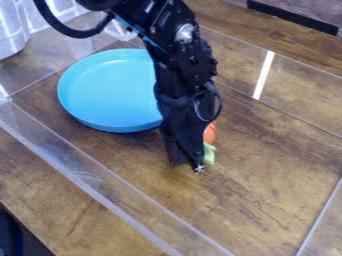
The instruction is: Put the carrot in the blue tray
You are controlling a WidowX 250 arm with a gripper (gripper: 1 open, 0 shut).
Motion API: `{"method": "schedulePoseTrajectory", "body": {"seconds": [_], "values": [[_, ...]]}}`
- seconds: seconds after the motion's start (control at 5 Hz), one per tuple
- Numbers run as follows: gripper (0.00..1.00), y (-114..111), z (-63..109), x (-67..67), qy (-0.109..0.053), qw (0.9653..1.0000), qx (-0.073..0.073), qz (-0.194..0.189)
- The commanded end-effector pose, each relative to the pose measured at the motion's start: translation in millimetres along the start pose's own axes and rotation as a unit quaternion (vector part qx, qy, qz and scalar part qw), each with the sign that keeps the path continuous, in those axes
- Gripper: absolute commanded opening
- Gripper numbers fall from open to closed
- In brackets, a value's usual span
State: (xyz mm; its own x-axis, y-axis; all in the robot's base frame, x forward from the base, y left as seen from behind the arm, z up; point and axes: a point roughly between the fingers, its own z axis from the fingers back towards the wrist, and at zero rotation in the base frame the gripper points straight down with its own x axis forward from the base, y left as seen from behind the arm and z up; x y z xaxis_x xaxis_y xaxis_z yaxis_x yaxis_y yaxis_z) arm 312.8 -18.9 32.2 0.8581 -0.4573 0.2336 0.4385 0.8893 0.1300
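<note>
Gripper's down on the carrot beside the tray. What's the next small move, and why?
Probably a short straight lift. The gripper is shut on the carrot at the wooden table, just right of the blue tray, which has nothing in it. Raising first should clear the tray's low rim before swinging left over it.

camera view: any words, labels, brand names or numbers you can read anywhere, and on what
None: no readable text in this view.
The blue tray is plain, without print.
The carrot and the black gripper closed on it show no legible marking.
The wooden table bears only grain and glare.
</note>
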Motion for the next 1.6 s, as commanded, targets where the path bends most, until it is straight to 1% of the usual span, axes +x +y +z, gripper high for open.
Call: {"method": "schedulePoseTrajectory", "body": {"seconds": [0.0,0.2,0.4,0.6,0.8,1.0,1.2,1.4], "values": [[0.0,3.3,26.4,20.5,-0.042,0.999,0.013,-0.003],[0.0,1.9,30.8,22.0,-0.045,0.9989,0.009,-0.004],[0.0,3.8,41.8,22.0,-0.041,0.999,0.016,-0.01],[0.0,8.5,59.6,25.0,-0.039,0.9987,0.028,-0.015],[0.0,15.9,85.1,26.5,-0.029,0.9984,0.045,-0.017],[0.0,37.4,119.2,26.9,-0.031,0.9969,0.072,-0.004],[0.0,52.1,121.4,12.1,-0.029,0.9958,0.086,0.009],[0.0,74.1,124.2,-16.3,-0.022,0.995,0.093,0.028]]}}
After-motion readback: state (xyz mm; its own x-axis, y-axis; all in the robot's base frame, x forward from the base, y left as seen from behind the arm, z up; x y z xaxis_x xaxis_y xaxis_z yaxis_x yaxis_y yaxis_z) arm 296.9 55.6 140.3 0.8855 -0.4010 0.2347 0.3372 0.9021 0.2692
